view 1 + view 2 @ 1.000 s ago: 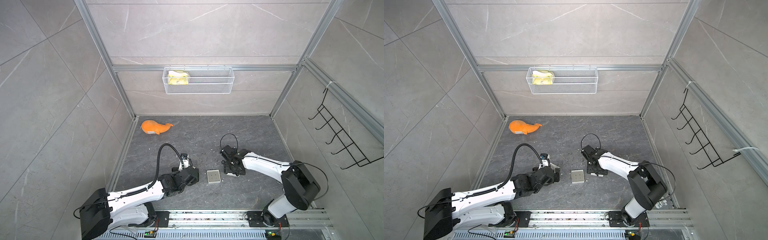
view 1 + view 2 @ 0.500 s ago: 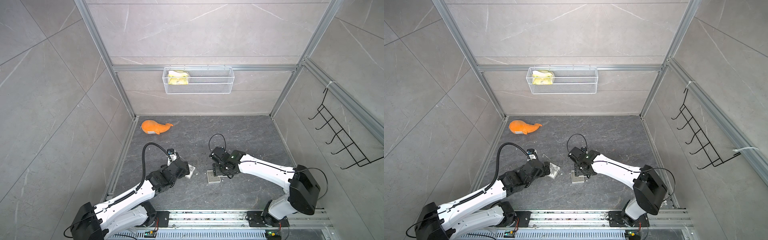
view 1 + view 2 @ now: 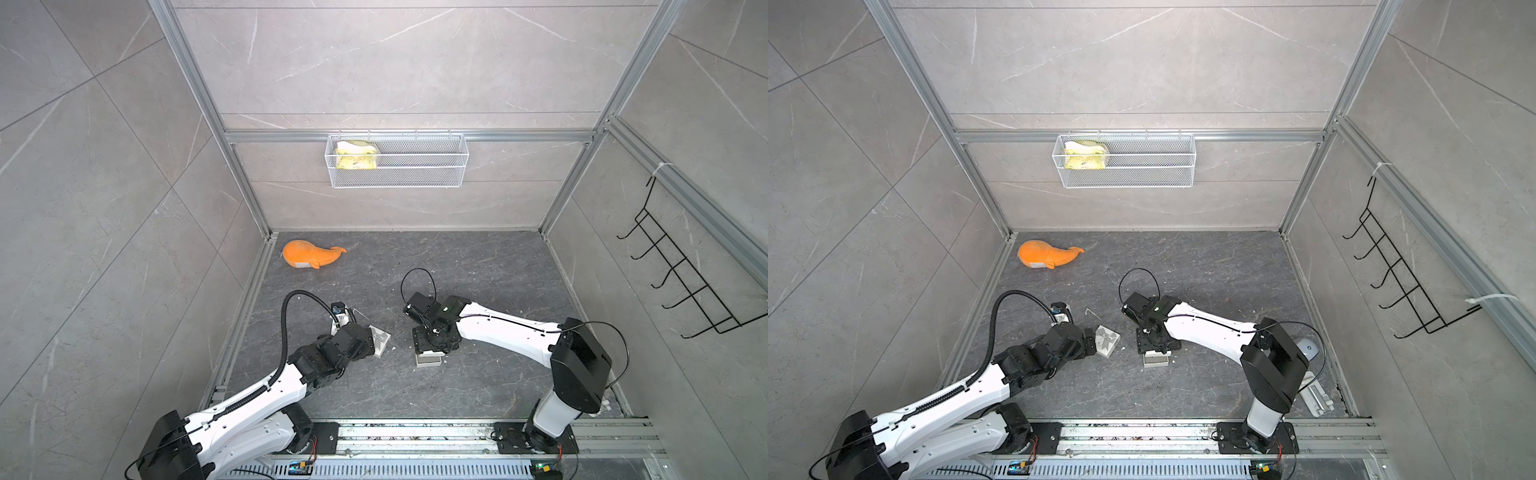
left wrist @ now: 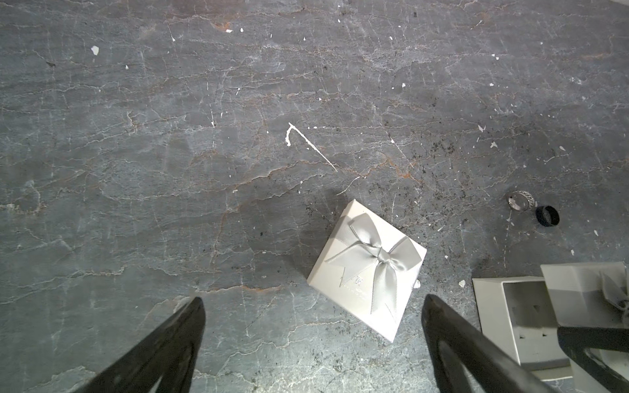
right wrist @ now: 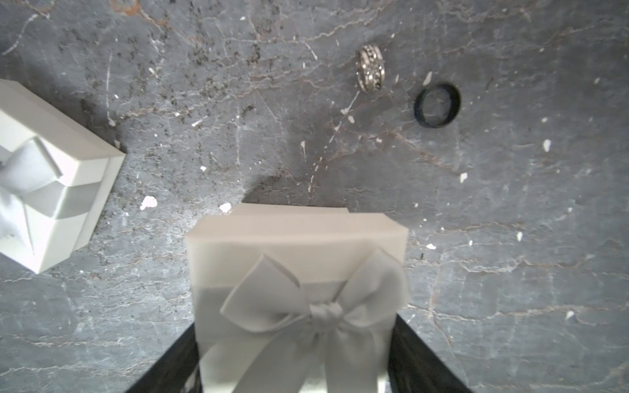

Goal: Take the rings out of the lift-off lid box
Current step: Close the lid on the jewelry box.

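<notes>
Dark floor (image 3: 478, 266) lies open toward the back. The left gripper (image 4: 313, 301) gapes empty at the closed bow box's (image 4: 367, 268) edge. The right gripper (image 5: 294, 328) clamps the lid (image 5: 296, 258) above the box base (image 4: 503, 306); beyond it, a silvery ring (image 5: 370, 68) and a black ring (image 5: 437, 104) lie on bare floor.

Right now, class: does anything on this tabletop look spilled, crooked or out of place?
White flecks litter the dark tabletop like spilled crumbs. A silver ring and a black ring lie loose on it, outside any box. The closed bow box sits turned at an angle to the open box base.
</notes>
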Controlling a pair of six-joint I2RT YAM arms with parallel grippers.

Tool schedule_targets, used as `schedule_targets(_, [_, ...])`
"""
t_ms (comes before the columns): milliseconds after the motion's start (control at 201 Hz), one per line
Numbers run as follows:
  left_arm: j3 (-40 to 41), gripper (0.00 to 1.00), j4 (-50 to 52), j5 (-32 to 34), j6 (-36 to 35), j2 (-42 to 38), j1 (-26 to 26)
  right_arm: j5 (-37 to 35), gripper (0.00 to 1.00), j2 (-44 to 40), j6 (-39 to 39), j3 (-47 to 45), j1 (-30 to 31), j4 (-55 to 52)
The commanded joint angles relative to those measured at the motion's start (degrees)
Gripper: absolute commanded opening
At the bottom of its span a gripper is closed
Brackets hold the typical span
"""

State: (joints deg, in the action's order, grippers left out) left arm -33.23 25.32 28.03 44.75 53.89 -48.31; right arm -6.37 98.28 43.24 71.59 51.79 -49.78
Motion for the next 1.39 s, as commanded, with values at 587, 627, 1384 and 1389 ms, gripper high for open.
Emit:
schedule_targets(587, [1.86, 1.0, -0.53, -0.61, 1.58, -1.0, 0.37, -0.34, 0.71, 4.24, 0.44, 1.0, 1.99, -2.25])
schedule_targets(627, [1.94, 1.0, -0.53, -0.61, 1.57, -1.04, 0.28, -0.68, 0.71, 4.46, 0.68, 1.09, 2.04, -2.34])
schedule_targets(1384, [3.33, 1.0, -1.49, -0.79, 1.85, -0.99, 0.45, -3.56, 0.73, 5.51, 3.74, 2.43, 3.97, -3.41])
schedule_targets(1389, [3.34, 1.0, -1.49, -0.79, 1.84, -0.98, 0.47, -3.56, 0.73, 5.51, 3.71, 2.42, 4.0, -3.4])
